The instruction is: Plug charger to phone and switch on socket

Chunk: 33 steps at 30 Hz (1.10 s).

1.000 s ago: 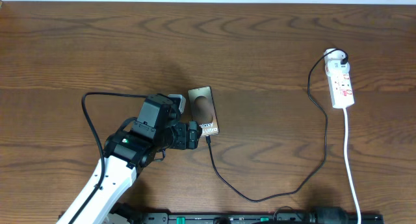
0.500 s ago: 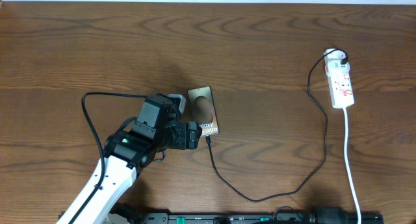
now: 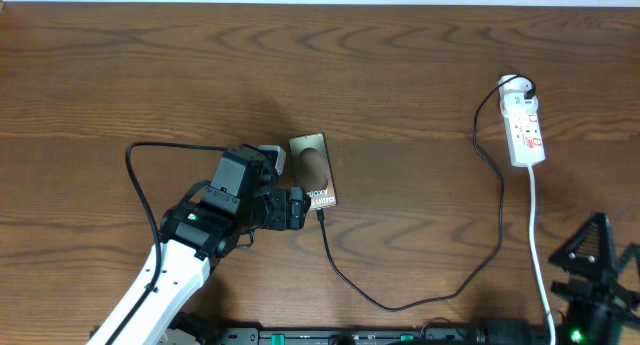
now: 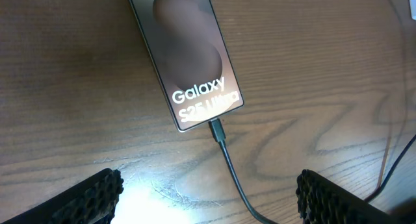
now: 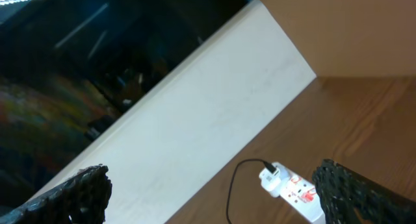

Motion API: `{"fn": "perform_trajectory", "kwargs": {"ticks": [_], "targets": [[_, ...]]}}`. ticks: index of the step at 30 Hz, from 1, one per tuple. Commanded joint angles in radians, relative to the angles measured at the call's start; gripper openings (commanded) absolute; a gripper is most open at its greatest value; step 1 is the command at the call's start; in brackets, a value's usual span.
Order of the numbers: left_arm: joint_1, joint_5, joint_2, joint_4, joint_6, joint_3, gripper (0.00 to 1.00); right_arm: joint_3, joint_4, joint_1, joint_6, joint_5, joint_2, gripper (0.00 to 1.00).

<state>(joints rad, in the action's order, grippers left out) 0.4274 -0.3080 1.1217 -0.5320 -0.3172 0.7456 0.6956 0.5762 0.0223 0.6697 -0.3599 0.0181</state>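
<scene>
Phone [image 3: 314, 171] centred on the bench [image 3: 150, 65], charger [image 3: 440, 297] plugged into its 6 o'clock end, left hand [image 4: 211, 195] wide at 8 o'clock — socket [image 3: 524, 131] near the 3 o'clock edge, right hand [image 5: 214, 195] wide at 5 o'clock, open wood between.

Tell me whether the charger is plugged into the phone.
Yes, the plug tip of the charger sits in the bottom edge of the phone.
</scene>
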Motion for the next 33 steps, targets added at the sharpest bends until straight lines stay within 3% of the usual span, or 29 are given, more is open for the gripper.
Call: {"fn": "perform_trajectory", "kwargs": {"ticks": [1,9,17,21,27,33], "targets": [[0.002,0.011,-0.012,-0.003,-0.002,0.005,0.88,-0.066,-0.031,0.002,0.085,-0.008,-0.012,0.99],[0.002,0.011,-0.012,-0.003,-0.002,0.005,0.88,-0.184,-0.052,0.002,0.172,-0.008,-0.012,0.99],[0.002,0.01,-0.012,-0.002,-0.002,0.005,0.88,-0.356,-0.312,0.002,0.171,0.053,-0.013,0.99],[0.002,0.011,-0.012,-0.003,-0.002,0.005,0.88,-0.505,-0.597,0.002,0.09,0.14,-0.013,0.99],[0.002,0.01,-0.012,-0.002,-0.002,0.005,0.88,-0.621,-0.844,0.002,-0.063,0.225,-0.013,0.99],[0.002,0.011,-0.012,-0.002,-0.002,0.005,0.88,-0.667,-0.881,0.002,-0.164,0.225,-0.013,0.99]]}}
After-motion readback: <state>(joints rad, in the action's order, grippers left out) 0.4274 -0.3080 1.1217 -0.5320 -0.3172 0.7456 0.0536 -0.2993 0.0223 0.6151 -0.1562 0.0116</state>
